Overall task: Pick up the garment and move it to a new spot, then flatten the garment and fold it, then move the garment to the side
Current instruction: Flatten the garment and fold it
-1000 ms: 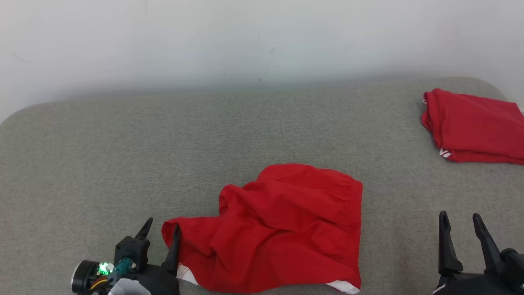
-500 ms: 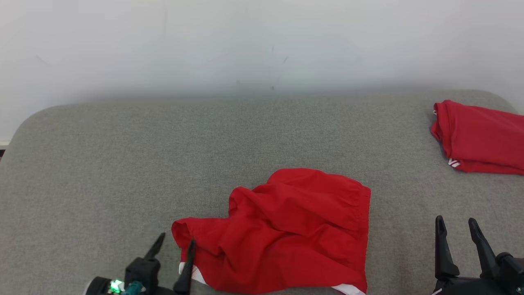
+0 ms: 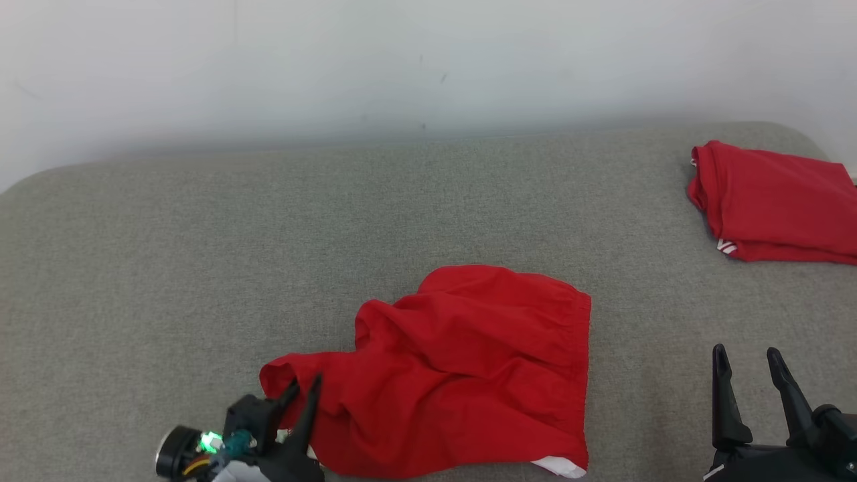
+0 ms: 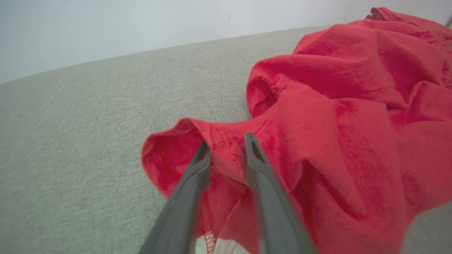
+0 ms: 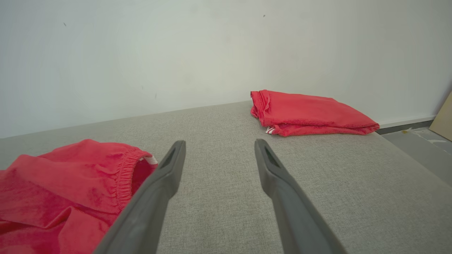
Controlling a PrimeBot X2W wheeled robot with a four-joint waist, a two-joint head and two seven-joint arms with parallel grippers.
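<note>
The two dark fingers of the left gripper [image 4: 226, 143] stand close together around the hem fold of one leg of the crumpled red shorts [image 4: 335, 123], which are of thin cloth with white trim. One finger is inside the leg opening and the other lies on top, with red cloth in the gap between them (whether they already press it firmly, I cannot tell). In the head view this gripper is at seven o'clock, at the left end of the shorts, which lie at six o'clock on the grey woven cushion [image 3: 201, 268]. The right gripper [image 3: 746, 375] is at five o'clock with its jaws spread wide and nothing between them, above bare cushion just beside the elastic waistband. A folded red garment [image 3: 776, 201] lies at two o'clock, well apart from the shorts, near the white wall [image 3: 402, 60].
</note>
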